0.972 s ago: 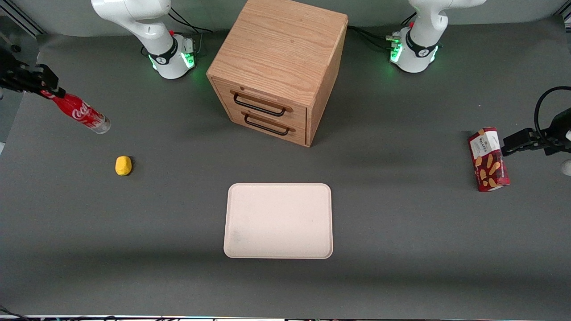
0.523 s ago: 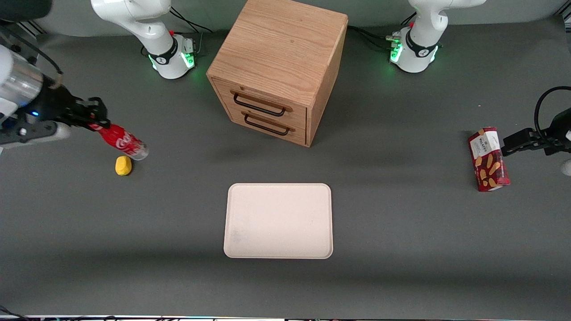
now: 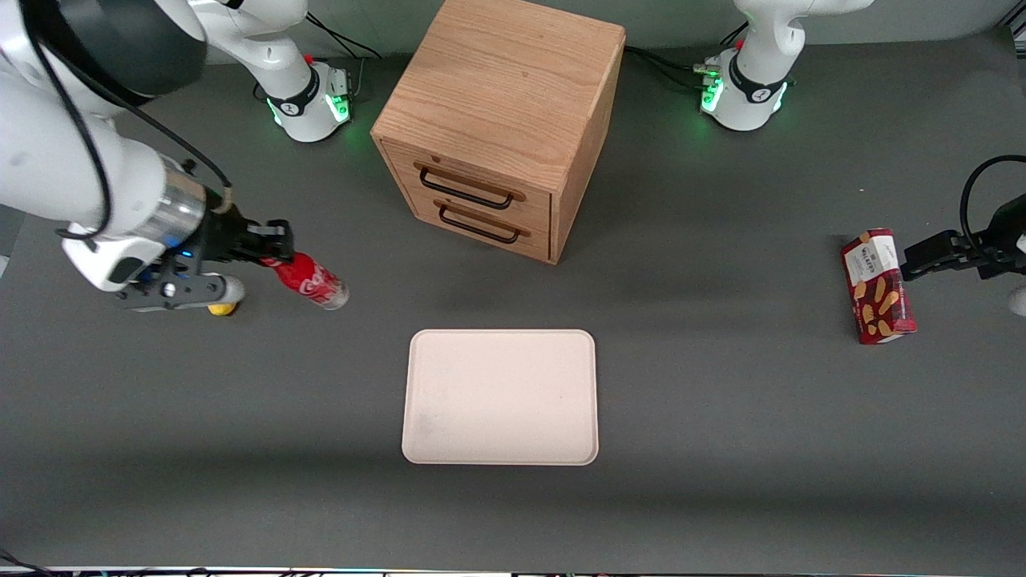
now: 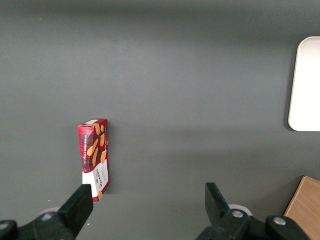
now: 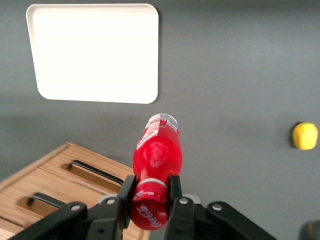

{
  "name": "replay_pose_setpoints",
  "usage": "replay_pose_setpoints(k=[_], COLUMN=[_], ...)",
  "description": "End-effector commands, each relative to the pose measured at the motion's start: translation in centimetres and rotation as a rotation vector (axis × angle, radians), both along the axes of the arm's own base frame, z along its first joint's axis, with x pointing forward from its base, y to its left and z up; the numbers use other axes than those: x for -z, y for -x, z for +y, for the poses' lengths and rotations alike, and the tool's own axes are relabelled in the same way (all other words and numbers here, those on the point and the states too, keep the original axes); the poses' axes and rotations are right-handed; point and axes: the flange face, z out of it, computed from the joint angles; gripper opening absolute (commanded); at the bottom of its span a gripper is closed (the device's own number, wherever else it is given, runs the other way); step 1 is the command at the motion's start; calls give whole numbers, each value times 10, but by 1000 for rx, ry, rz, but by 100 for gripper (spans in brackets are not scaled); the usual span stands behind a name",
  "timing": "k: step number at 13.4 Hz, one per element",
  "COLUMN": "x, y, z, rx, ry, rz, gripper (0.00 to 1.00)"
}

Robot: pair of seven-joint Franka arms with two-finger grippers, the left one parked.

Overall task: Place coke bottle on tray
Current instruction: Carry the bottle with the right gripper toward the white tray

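The coke bottle (image 3: pixel 311 282) hangs tilted above the table, its clear base pointing toward the tray. My right gripper (image 3: pixel 271 250) is shut on its red cap and neck. In the right wrist view the coke bottle (image 5: pixel 157 155) sticks out from between the two black fingers (image 5: pixel 126 192) of the gripper (image 5: pixel 150 192), which clamp its neck just past the cap. The pale cream-pink tray (image 3: pixel 500 397) lies flat on the grey table, nearer to the front camera than the bottle and some way off toward the parked arm's end; the tray (image 5: pixel 95 50) also shows in the wrist view with nothing on it.
A wooden two-drawer cabinet (image 3: pixel 501 120) stands farther from the front camera than the tray. A yellow lemon-like object (image 3: pixel 218 308) lies partly hidden under my wrist. A red snack box (image 3: pixel 877 286) stands toward the parked arm's end of the table.
My right arm has carried the bottle from the working arm's edge of the table toward the middle, past the yellow object and closer to the tray. The grip on the cap is unchanged.
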Motion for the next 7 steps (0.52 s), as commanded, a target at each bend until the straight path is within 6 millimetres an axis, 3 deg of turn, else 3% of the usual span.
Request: replay_pose_setpoints(k=[1,4,7], x=[13,37,49], y=[-12,-14,-22], z=[41,86,93], rx=[79,141,134], ry=[-7,26,33], rz=[29,15,-25], gripper=[0,0,0])
